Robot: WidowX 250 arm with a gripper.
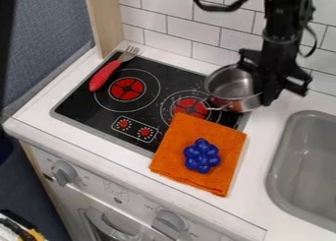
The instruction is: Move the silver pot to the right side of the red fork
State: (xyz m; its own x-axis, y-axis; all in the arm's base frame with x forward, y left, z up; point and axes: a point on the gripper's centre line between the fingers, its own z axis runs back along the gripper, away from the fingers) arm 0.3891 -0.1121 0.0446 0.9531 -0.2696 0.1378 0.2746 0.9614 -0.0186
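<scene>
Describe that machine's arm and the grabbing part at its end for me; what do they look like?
The arm is black and made of chunky segments. A thick black cable loops out on the picture's left, a thinner dark one on the right. The gripper is black too, with angular, blocky parts jutting out sideways.

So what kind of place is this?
It looks like a toy kitchen: there's a black stovetop with red burners, a grey sink set in the counter, and a silver pot.
</scene>
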